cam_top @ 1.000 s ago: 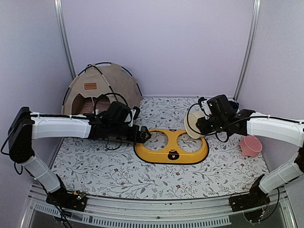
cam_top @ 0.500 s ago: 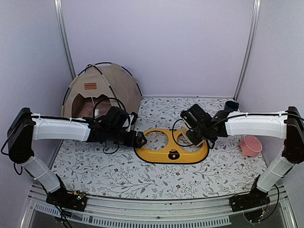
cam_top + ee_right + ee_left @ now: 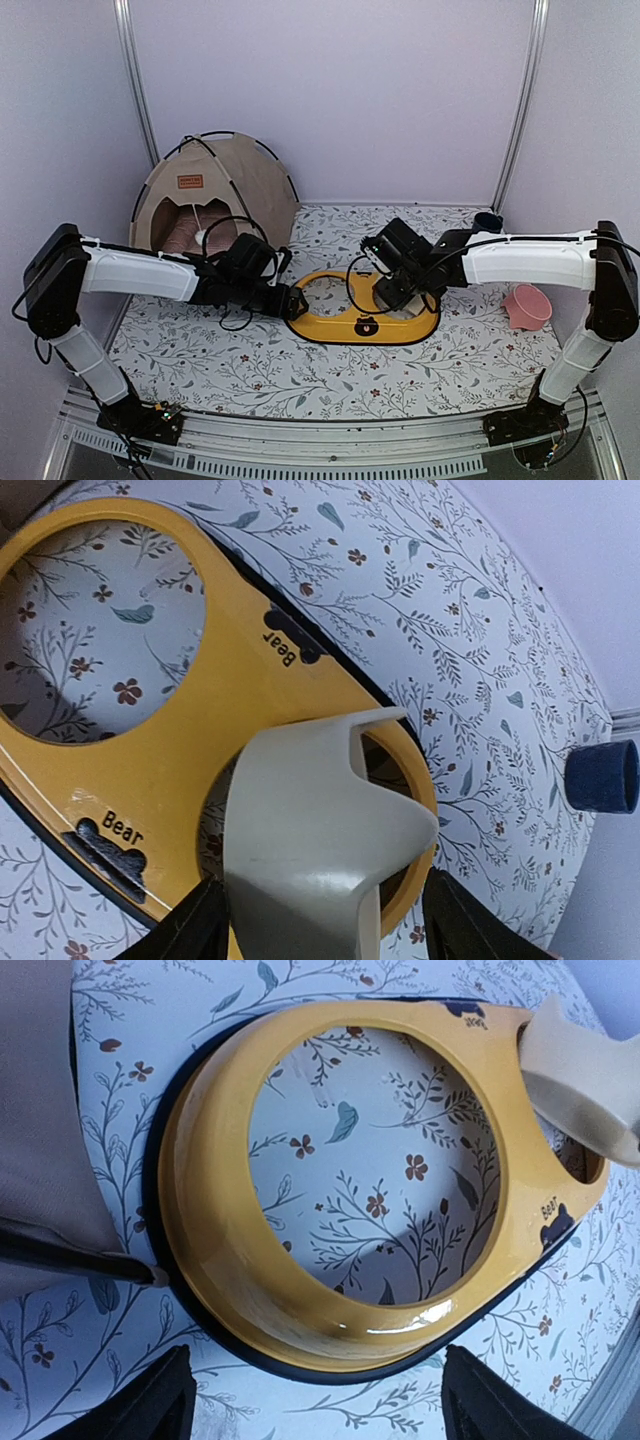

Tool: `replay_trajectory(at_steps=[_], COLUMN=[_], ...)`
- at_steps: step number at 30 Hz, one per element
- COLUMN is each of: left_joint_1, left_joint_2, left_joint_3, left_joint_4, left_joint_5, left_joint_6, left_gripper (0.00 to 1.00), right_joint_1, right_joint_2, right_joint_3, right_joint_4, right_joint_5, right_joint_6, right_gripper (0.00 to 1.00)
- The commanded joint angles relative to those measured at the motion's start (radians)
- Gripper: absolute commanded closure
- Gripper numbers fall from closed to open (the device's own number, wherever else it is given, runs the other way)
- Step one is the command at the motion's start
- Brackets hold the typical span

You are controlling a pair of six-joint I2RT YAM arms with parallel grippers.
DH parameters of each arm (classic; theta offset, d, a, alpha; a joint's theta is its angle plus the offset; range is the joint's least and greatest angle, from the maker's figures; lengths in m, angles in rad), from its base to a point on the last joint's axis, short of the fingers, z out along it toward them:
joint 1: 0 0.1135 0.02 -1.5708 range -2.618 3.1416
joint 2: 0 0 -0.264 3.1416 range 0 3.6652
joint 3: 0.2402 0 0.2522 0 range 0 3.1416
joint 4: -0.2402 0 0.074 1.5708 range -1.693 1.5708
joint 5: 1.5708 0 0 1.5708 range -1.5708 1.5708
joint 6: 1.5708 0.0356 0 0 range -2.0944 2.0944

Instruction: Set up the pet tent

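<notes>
Tan pet tent [image 3: 215, 190] stands at 10 o'clock; left gripper [image 3: 320, 1400] gapes empty, right gripper [image 3: 320, 930] brackets cream bowl [image 3: 310, 830], grip unclear.

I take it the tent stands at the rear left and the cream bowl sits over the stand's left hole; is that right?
Not quite: the cream bowl sits over the stand's right hole; the left wrist view shows the left hole bare. The tent does stand at the rear left.

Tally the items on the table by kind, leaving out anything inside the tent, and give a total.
Tent: 1
Bowl stand: 1
Bowls: 2, cream bowl and pink bowl
Blue cup: 1
Total: 5
</notes>
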Motion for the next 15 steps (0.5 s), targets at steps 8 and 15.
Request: replay_trajectory(at_steps=[8, 15], left_joint_1=[0.013, 0.012], left_joint_2=[0.022, 0.02], left_joint_3=[-0.005, -0.005], left_joint_4=[0.032, 0.03], left_joint_5=[0.014, 0.013], left_joint_6=[-0.006, -0.006], left_gripper=[0.15, 0.15], right_joint_1=[0.006, -0.019], right_joint_2=[-0.019, -0.016], right_joint_3=[0.065, 0.059], right_joint_4=[0.035, 0.047], right_joint_5=[-0.295, -0.326], right_joint_6=[0.099, 0.173], right_gripper=[0.26, 0.33])
